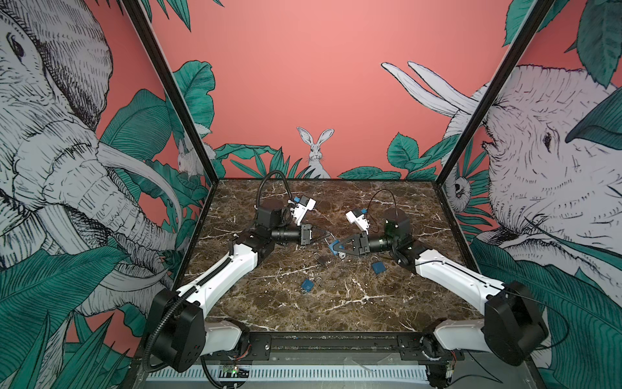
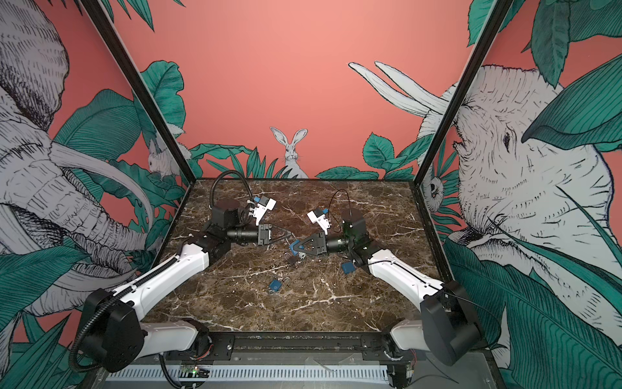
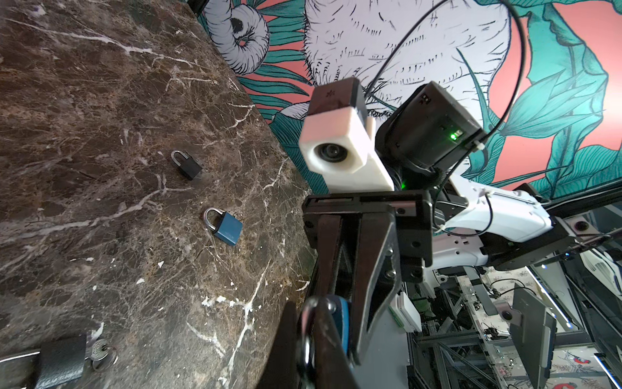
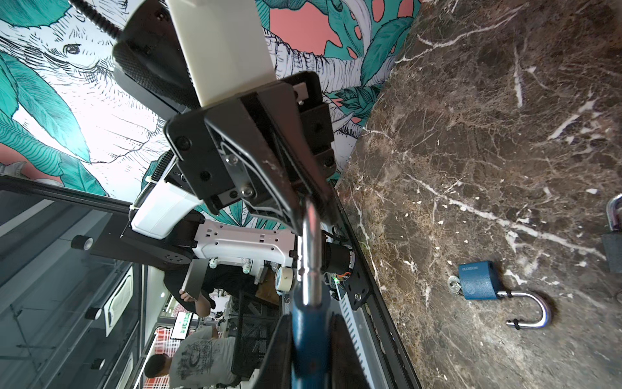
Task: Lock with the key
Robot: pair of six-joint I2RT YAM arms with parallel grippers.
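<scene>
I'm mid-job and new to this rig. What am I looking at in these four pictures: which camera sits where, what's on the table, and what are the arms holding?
Two robot arms work over a marble table. Both top views look down on the whole scene from the front. Each wrist view comes from a camera riding on its own arm, looking along the fingers.

The right end effector is shut on the body of the held blue padlock. The left end effector is shut on that lock's shackle.

Lying loose on the table:
- an open blue padlock
- a second blue padlock near the right arm
- a black padlock with keys at it

The left wrist view also shows a small black padlock.
</scene>
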